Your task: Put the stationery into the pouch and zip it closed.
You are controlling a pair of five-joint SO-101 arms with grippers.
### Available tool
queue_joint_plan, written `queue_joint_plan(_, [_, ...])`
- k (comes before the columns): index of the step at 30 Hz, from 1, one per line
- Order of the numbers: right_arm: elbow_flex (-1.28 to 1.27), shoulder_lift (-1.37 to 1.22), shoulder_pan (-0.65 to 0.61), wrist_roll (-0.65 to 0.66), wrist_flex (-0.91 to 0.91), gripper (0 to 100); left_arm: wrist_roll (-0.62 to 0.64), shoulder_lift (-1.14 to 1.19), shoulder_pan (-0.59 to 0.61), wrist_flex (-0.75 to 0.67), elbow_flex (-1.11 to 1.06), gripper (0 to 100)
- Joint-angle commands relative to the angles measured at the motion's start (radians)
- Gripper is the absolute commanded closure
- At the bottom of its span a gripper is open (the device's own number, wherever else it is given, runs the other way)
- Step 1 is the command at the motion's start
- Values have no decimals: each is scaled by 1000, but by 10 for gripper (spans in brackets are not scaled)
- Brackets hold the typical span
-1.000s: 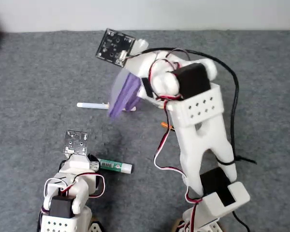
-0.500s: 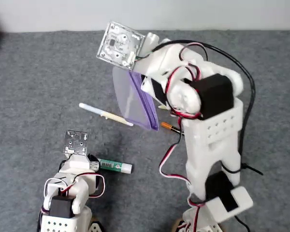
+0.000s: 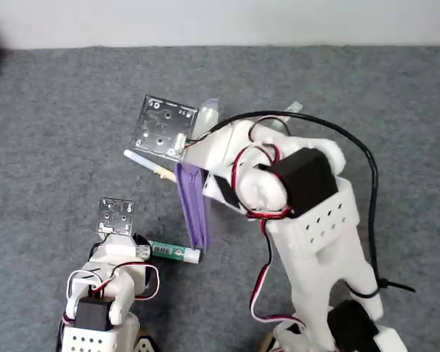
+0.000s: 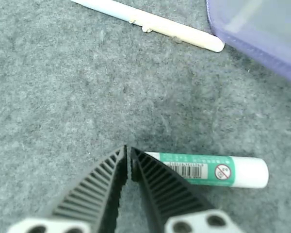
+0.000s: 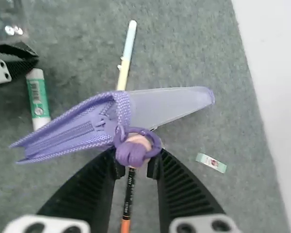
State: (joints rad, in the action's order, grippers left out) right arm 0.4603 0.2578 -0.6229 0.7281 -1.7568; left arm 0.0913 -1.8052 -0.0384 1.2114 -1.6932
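A: Purple pouch (image 3: 196, 213), one, hangs edge-on at frame centre, its zip-end tab clamped in the right gripper (image 5: 133, 160), jaws tight on it.
B: Loose stationery?
A: One pen (image 3: 143, 160), upper left of the pouch. One pencil (image 5: 127, 208), partly hidden. One glue stick (image 3: 174, 252), lower left, long axis left-right, just right of the left gripper (image 4: 127, 155), which is fully closed and empty. Left arm is nearer.

Right arm swung pouch (image 3: 194, 209) back beside glue stick (image 3: 174, 252).
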Motion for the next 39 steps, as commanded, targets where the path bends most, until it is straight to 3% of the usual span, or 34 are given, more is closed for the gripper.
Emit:
queue_joint_plan(1, [-5, 39, -30, -32, -38, 978, 8, -9, -29, 9, 10, 986])
queue_joint_plan(27, [-110, 13, -36, -75, -39, 984, -21, -11, -32, 58, 27, 986])
queue_joint_plan(33, [-110, 4, -39, -75, -39, 984, -256, -12, 256, -43, 168, 986])
queue_joint_plan(36, [-110, 2, -38, -75, -39, 984, -193, -12, 400, -170, 222, 986])
queue_joint_plan(39, [-110, 1, -41, -75, -38, 984, -118, -12, 436, -206, 292, 984])
